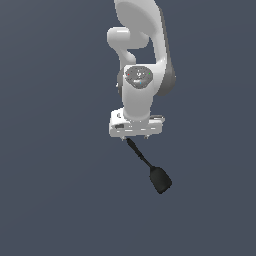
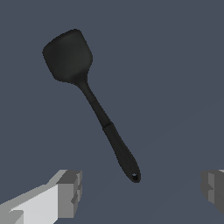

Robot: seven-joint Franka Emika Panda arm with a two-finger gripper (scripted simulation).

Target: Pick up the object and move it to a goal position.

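The black spatula (image 2: 94, 105) lies flat on the gray floor, in the middle of the exterior view, just under the arm. The gripper (image 2: 140, 192) is spread wide and holds nothing. The handle's end sits between the two fingers (image 2: 70, 192), touching neither.

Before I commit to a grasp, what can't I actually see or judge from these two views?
- Exterior view: the spatula's handle end shows just below the end effector, but its fingers barely show.
- Wrist view: both fingers are cut off by the picture's edge, so the fingertips show only in part.
- Either view: the height of the end effector above the spatula cannot be judged.
- No goal marker shows in either view.
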